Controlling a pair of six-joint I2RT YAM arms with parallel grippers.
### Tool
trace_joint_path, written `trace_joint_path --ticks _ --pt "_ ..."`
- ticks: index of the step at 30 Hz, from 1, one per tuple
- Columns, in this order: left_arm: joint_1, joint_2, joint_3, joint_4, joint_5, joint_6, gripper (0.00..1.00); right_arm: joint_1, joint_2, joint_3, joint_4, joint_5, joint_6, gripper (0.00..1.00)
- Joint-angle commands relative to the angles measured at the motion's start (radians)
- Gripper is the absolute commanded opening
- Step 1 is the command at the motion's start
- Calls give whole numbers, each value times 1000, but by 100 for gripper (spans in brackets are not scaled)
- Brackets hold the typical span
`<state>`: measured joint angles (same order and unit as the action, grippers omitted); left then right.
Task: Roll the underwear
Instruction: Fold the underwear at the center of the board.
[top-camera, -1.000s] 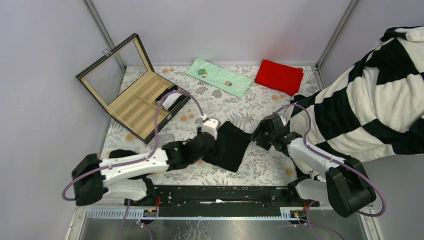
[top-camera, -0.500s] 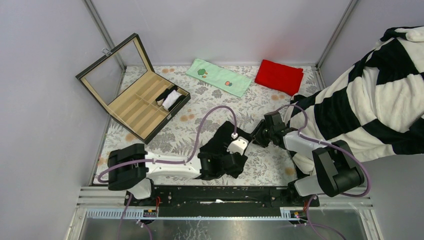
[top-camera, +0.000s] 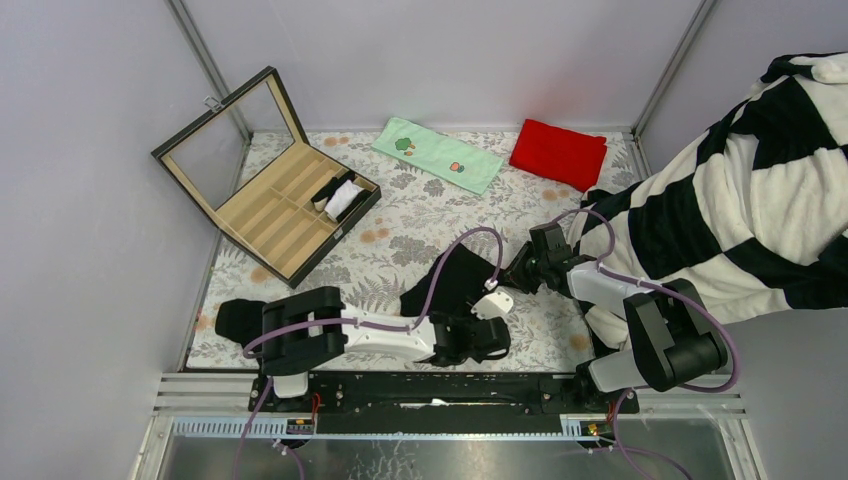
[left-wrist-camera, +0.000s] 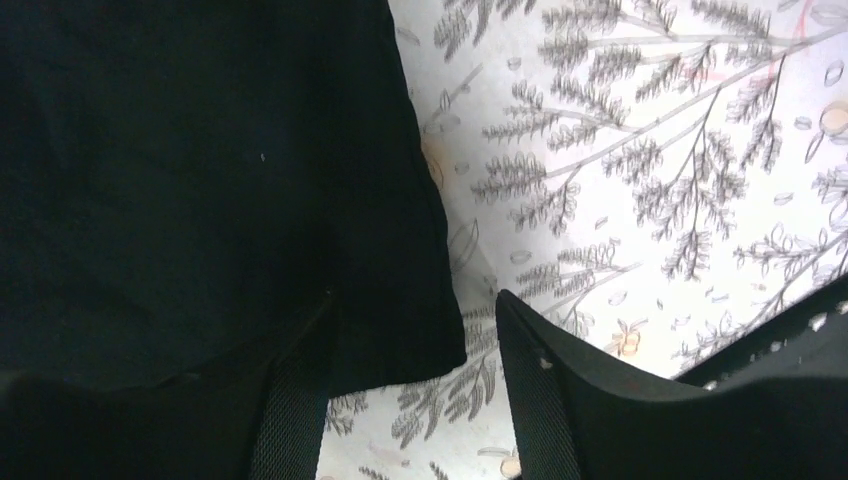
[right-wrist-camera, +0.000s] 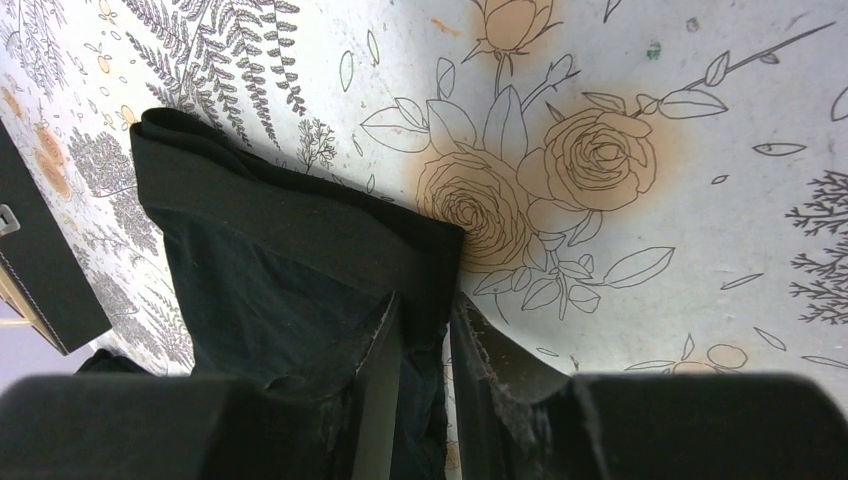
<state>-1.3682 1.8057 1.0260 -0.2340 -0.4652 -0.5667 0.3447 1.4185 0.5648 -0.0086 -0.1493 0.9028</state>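
Observation:
A black underwear (top-camera: 452, 283) lies spread on the flowered table cover, in front of the arms. My right gripper (top-camera: 520, 272) is closing on its right edge; in the right wrist view the fingers (right-wrist-camera: 425, 320) are around a fold of the black cloth (right-wrist-camera: 270, 270). My left gripper (top-camera: 480, 335) is low at the garment's near edge. In the left wrist view it is open (left-wrist-camera: 410, 390), and a corner of the underwear (left-wrist-camera: 390, 300) lies between the fingers. Another black garment (top-camera: 237, 315) lies by the left arm's base.
An open compartment box (top-camera: 275, 205) stands at the back left, holding a black and a white roll (top-camera: 340, 198). A green towel (top-camera: 438, 154) and a red cloth (top-camera: 557, 152) lie at the back. A black-and-white striped blanket (top-camera: 740, 200) fills the right side.
My left arm swung from over the garment's left side down toward the near edge and to the right. The underwear stayed lying on the table. The right gripper closed partway.

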Motion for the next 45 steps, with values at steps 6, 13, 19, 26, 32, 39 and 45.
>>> trace_joint_path --ticks 6,13,19,26,32,39,45 --pt "-8 91 48 -102 -136 45 57 -12 -5 0 -17 -16 -27 27" --pt "-14 86 -13 -118 -140 29 44 -14 -24 13 -42 -5 -39 25" --pt "-20 73 -61 -109 -123 16 14 -14 -42 19 -60 4 -46 24" --pt "-19 -25 -67 -31 -51 57 0 -13 -88 69 -125 7 -144 13" --pt "-14 -149 -68 100 116 73 0 -13 -198 133 -331 132 -257 1" --pt "-14 -184 -53 216 274 46 0 -13 -293 180 -502 235 -319 0" --pt "-7 -185 -70 265 288 12 0 -13 -336 226 -612 290 -350 0"
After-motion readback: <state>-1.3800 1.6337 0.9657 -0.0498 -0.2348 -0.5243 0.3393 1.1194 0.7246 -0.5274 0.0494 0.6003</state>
